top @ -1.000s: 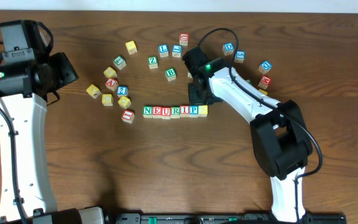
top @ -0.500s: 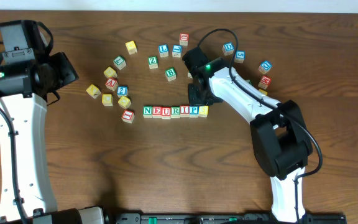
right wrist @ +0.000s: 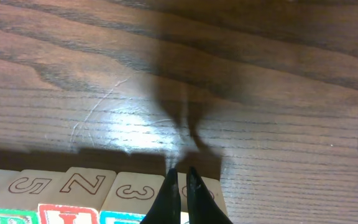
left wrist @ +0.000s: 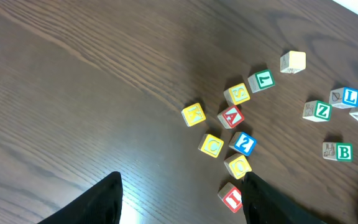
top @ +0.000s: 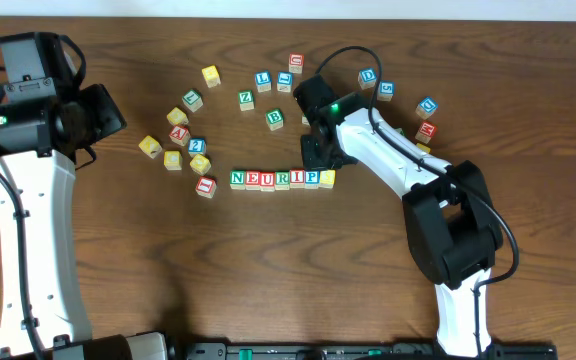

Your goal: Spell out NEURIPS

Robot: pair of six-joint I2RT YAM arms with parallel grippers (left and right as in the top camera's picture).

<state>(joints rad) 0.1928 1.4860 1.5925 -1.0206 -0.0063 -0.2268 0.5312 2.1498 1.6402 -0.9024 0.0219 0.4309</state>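
Overhead: NEURIPS cubes (top: 281, 179), judged light, rigid wood; grasp opposite flat sides; right gripper (right wrist: 181, 180) jaws pressed together, empty; left gripper (left wrist: 180, 186) jaws half-spread, empty.

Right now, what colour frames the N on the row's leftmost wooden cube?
Green on the wooden N cube; best in overhead view.

The left arm (top: 28, 200) extends forward; the left claw (left wrist: 183, 180) has jaws parted and is empty. The right arm (top: 398, 165) reaches inward; the right claw (right wrist: 180, 179) points downward, fingers pressed together.

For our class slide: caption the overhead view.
Seven-block row reading NEURIP plus a yellow block, right gripper shut at its end, loose blocks around.
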